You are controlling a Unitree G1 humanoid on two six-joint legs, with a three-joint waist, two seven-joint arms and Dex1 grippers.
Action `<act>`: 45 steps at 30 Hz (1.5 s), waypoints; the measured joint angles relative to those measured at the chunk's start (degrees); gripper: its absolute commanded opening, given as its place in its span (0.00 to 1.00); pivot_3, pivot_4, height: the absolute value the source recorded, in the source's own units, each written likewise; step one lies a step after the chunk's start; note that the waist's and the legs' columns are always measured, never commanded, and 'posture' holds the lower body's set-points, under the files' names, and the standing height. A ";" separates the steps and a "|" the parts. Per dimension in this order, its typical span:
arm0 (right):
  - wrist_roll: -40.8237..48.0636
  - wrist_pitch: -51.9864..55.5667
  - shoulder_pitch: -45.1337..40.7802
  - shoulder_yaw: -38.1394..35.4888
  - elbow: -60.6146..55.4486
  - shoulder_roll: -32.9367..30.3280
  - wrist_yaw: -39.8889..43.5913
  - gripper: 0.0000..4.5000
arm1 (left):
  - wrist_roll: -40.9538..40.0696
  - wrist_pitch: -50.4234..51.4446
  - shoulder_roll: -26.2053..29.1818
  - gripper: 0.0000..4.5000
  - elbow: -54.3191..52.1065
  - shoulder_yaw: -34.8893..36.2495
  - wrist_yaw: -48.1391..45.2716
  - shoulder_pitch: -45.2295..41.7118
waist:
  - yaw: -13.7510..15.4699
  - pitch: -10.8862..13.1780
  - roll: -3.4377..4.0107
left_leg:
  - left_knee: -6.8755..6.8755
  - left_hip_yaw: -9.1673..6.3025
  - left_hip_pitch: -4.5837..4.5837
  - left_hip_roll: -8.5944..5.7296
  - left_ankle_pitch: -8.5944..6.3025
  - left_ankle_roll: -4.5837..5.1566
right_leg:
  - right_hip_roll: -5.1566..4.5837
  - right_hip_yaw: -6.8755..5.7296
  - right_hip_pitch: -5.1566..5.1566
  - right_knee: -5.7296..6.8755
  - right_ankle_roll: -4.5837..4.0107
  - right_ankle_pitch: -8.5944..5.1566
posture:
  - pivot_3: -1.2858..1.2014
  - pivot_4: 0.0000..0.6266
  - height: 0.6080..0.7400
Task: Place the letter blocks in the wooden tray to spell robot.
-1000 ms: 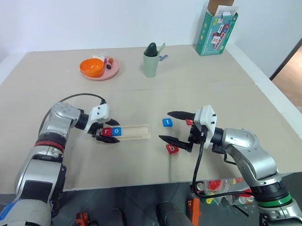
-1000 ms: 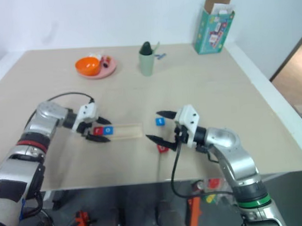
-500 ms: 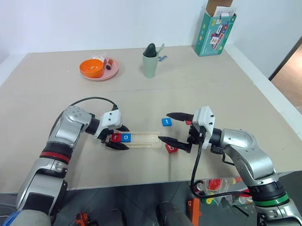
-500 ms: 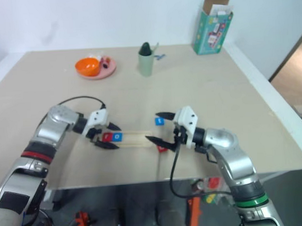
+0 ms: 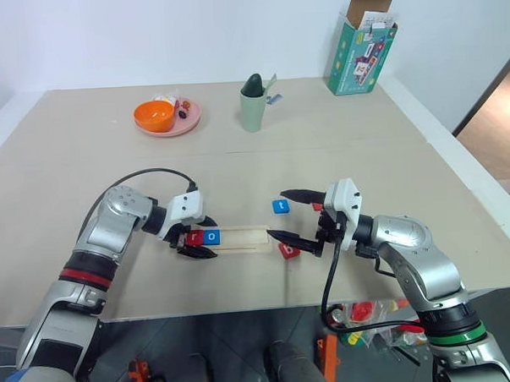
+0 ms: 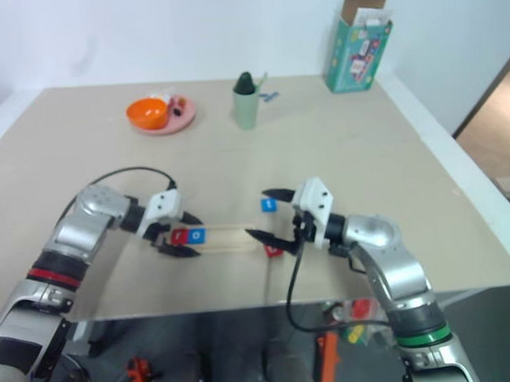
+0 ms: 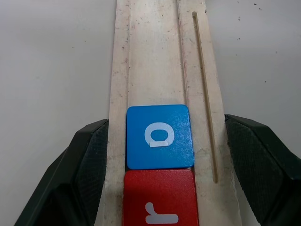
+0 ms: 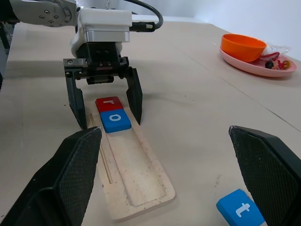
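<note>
The left gripper (image 5: 204,236) is clamped across the left end of the wooden tray (image 5: 244,236), one black finger against each long edge. The red r tile (image 5: 194,238) and the blue o tile (image 5: 212,236) sit side by side in its slot. The grip should probably stay square and the tray flat, so neither tile slides. The left forearm angles down and to the right.

The right gripper (image 5: 277,214) hovers level and wide open with nothing in it, just off the tray's right end. It sits between the blue t tile (image 5: 280,207) and a red tile (image 5: 289,250), likely the next pick.
</note>
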 measured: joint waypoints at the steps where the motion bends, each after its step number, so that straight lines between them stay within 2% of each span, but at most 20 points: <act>1: -0.01 -0.05 0.00 0.00 0.00 0.00 0.02 1.00 | -0.01 0.10 0.00 0.71 -0.04 -0.06 0.09 0.00 | 0.00 0.00 0.00 | 0.03 0.00 0.00 0.00 0.00 0.00 | 0.00 0.00 0.01 0.00 0.00 0.00 | 0.52 0.24 1.00; 3: -0.01 -0.18 0.02 0.00 0.00 -0.01 0.06 1.00 | -0.05 0.47 0.00 0.94 -0.10 -0.15 0.24 -0.02 | 0.00 0.00 0.00 | 0.07 0.00 0.01 0.00 0.00 0.00 | 0.00 0.00 0.03 0.00 -0.04 -0.01 | 0.52 0.24 1.00; 4: -0.01 -0.26 0.05 -0.01 -0.01 -0.02 0.08 1.00 | -0.04 0.61 0.04 0.99 -0.09 -0.29 0.31 -0.02 | 0.00 0.00 0.00 | 0.10 0.01 0.01 0.00 0.00 0.00 | 0.00 0.02 0.04 0.00 -0.09 -0.04 | 0.52 0.24 1.00; 12: 0.05 -0.44 0.32 -0.05 -0.01 -0.40 0.67 1.00 | -0.24 0.71 1.03 0.99 -0.92 -1.05 0.96 0.01 | -0.21 -0.01 0.03 | 0.35 0.08 0.00 0.00 0.00 0.01 | 0.00 0.13 0.08 0.01 -0.25 -0.04 | 0.52 0.24 1.00; 16: 0.25 -0.48 0.13 -0.91 0.81 -2.70 2.34 1.00 | -1.42 0.41 6.47 0.99 -3.19 0.51 0.58 0.55 | -0.32 0.00 0.04 | 0.31 0.07 -0.02 0.01 0.00 0.01 | 0.03 0.13 0.03 0.02 -0.27 -0.02 | 0.52 0.24 1.00; 20: 0.23 -1.31 -0.66 -1.17 3.04 -5.74 5.76 1.00 | -6.93 -0.56 8.64 0.99 -7.93 5.01 -0.57 2.84 | -0.16 0.01 0.05 | 0.30 0.12 -0.09 0.01 -0.01 0.00 | -0.03 0.15 -0.01 0.00 -0.21 -0.12 | 0.52 0.24 1.00; 25: -0.86 -4.88 -3.38 0.27 8.66 -8.32 13.09 1.00 | -19.93 3.50 8.47 0.99 -22.46 12.41 -0.27 13.54 | -0.33 0.01 0.06 | 0.24 0.28 -0.08 0.03 -0.06 0.04 | -0.05 0.22 -0.06 0.00 -0.16 -0.18 | 0.52 0.24 1.00; 28: -3.05 -8.99 -5.11 2.62 14.21 -9.09 17.68 1.00 | -24.40 6.18 8.07 0.99 -30.81 14.42 2.72 21.41 | -0.27 0.02 0.06 | 0.23 0.28 -0.03 0.06 -0.06 0.04 | -0.04 0.20 -0.05 0.01 -0.20 -0.19 | 0.52 0.24 1.00; 35: -6.28 -17.70 -10.02 6.24 25.85 -7.08 24.68 1.00 | -28.30 9.29 5.89 0.99 -43.67 15.74 12.28 35.78 | -0.32 0.03 0.07 | 0.33 0.42 0.09 0.04 -0.04 0.03 | -0.07 0.33 0.03 0.00 -0.25 -0.13 | 0.52 0.24 1.00; 42: -7.76 -22.99 -11.98 7.86 32.80 -4.01 27.75 1.00 | -28.87 11.82 5.69 0.99 -50.09 15.82 19.69 40.18 | -0.24 0.04 0.07 | 0.35 0.44 0.12 0.03 -0.02 0.02 | -0.07 0.36 0.06 0.00 -0.27 -0.13 | 0.52 0.24 1.00; 45: -8.41 -23.75 -12.81 8.05 35.17 -3.00 28.30 0.82 | -28.86 11.95 5.91 1.00 -50.72 15.82 21.25 40.94 | -0.24 0.04 0.07 | 0.35 0.45 0.13 0.03 -0.02 0.02 | -0.07 0.39 0.05 0.00 -0.27 -0.12 | 0.52 0.24 1.00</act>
